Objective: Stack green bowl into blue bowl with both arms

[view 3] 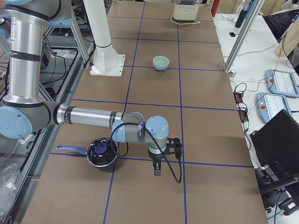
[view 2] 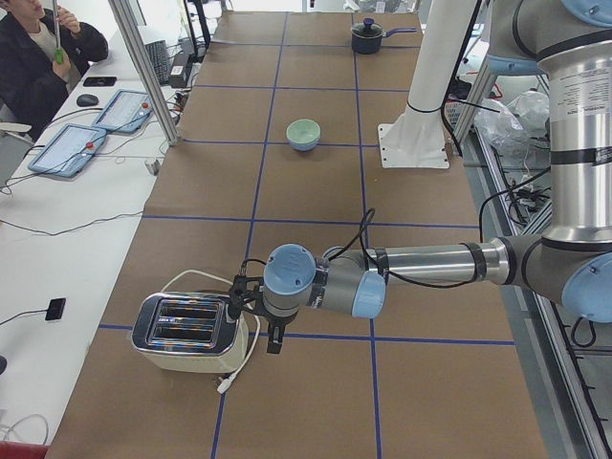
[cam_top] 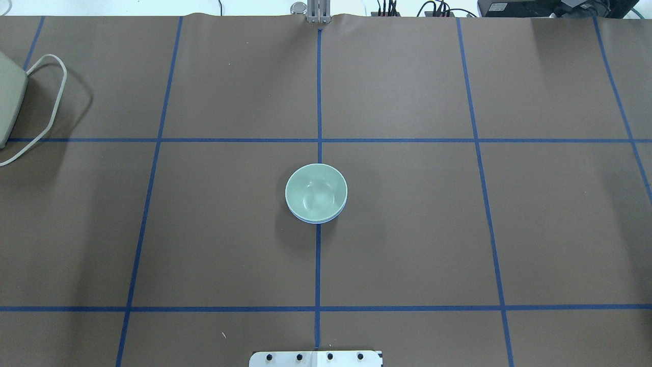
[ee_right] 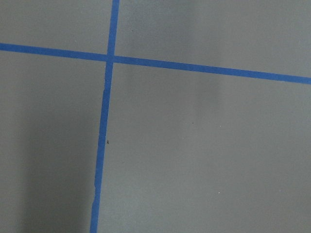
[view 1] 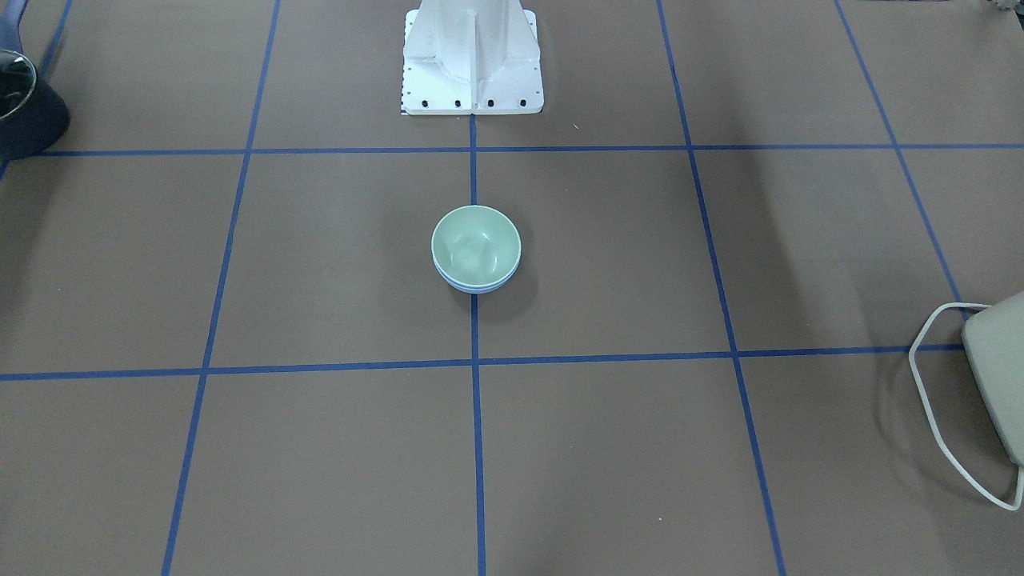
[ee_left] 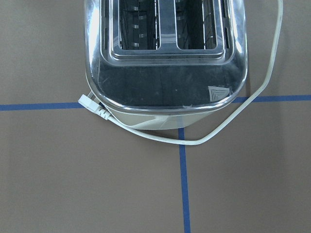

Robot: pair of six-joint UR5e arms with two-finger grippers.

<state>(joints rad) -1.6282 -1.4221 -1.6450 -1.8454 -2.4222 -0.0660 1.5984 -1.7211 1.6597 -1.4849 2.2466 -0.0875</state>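
Note:
The pale green bowl (view 1: 476, 244) sits nested inside the blue bowl (view 1: 476, 288) at the table's middle; only the blue rim shows below it. The stack also shows in the overhead view (cam_top: 316, 191). Both grippers are far from the bowls and show only in the side views. The left gripper (view 2: 260, 317) hangs beside a toaster at the table's left end. The right gripper (view 3: 159, 168) hangs beside a dark pot at the right end. Both are open. No fingers show in the wrist views.
A chrome toaster (ee_left: 165, 48) with a white cord (ee_left: 228, 121) stands at the left end. A dark pot (view 3: 102, 154) with a blue handle stands at the right end. The white pedestal (view 1: 472, 56) stands behind the bowls. A person sits at a side desk (view 2: 38, 48).

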